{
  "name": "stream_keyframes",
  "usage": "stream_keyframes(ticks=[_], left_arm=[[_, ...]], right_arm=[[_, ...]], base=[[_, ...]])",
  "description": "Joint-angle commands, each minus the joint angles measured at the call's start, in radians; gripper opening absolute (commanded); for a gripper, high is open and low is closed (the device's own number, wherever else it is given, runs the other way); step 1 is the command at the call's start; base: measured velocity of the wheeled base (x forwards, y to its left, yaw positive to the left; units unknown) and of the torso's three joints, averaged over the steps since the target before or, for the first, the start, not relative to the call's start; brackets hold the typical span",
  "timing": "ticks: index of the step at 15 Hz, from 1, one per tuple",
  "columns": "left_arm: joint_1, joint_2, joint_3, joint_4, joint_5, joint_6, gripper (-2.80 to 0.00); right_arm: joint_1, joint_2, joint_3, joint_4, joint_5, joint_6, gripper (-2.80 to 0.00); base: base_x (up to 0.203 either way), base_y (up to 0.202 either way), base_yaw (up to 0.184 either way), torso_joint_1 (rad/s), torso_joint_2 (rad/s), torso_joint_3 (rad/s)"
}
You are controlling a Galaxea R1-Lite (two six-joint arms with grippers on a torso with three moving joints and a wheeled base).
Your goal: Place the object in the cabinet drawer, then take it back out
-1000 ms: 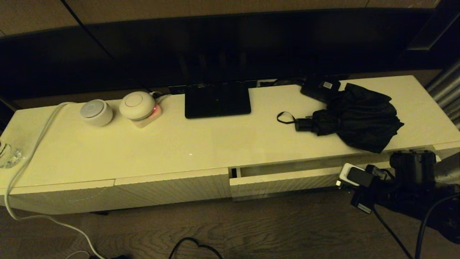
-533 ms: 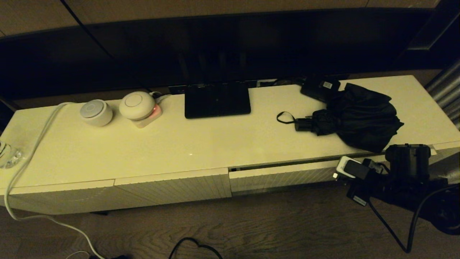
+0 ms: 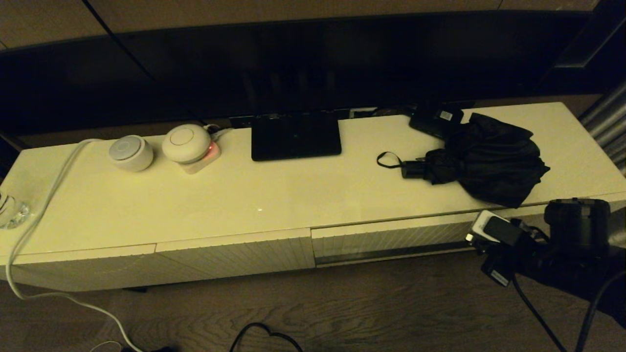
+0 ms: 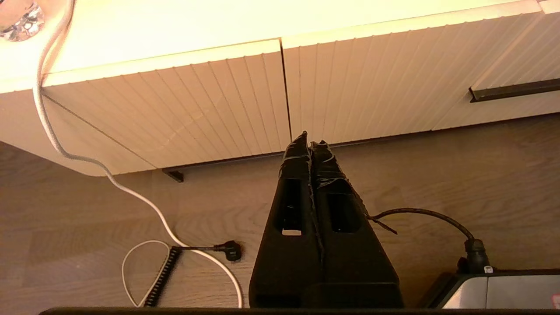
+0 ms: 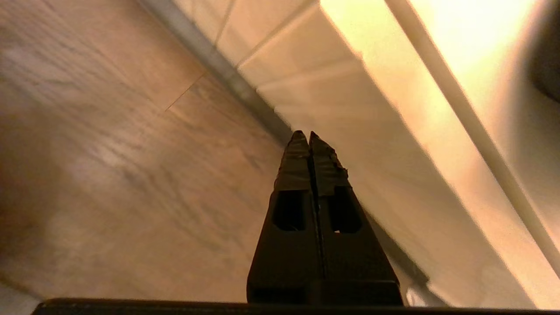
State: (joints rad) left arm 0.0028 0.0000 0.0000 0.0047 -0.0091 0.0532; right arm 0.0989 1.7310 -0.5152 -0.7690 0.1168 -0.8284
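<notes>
The black folding umbrella lies on the right part of the cream cabinet top, its handle and wrist loop pointing left. Below it the ribbed cabinet drawer sits shut, flush with its neighbours, its dark slot showing along the bottom. My right arm hangs in front of the drawer's right end. In the right wrist view the right gripper is shut and empty, just off the drawer front. My left gripper is shut and empty, low over the floor before the left fronts; the drawer's slot shows there too.
A small flat black box with a white label lies behind the umbrella. A black monitor foot stands mid-top, two round white devices at the left. A white cable drapes over the left edge. Cables lie on the floor.
The drawer, slightly open a second ago, has slid fully shut. My right arm pushed in towards it and is now just starting to draw away.
</notes>
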Motion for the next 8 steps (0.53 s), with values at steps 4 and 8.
stream_keyframes(ticks=[4, 8], left_arm=[[0.0, 0.0, 0.003, 0.0, 0.0, 0.0, -2.8], [0.0, 0.0, 0.003, 0.0, 0.0, -0.001, -2.8]], right_arm=[[0.025, -0.462, 0.198, 0.148, 0.005, 0.076, -2.8], [0.014, -0.859, 0.294, 0.338, 0.0, 0.215, -2.8]], base=[[0.0, 0.0, 0.0, 0.0, 0.0, 0.0], [0.0, 0.0, 0.0, 0.0, 0.0, 0.0]])
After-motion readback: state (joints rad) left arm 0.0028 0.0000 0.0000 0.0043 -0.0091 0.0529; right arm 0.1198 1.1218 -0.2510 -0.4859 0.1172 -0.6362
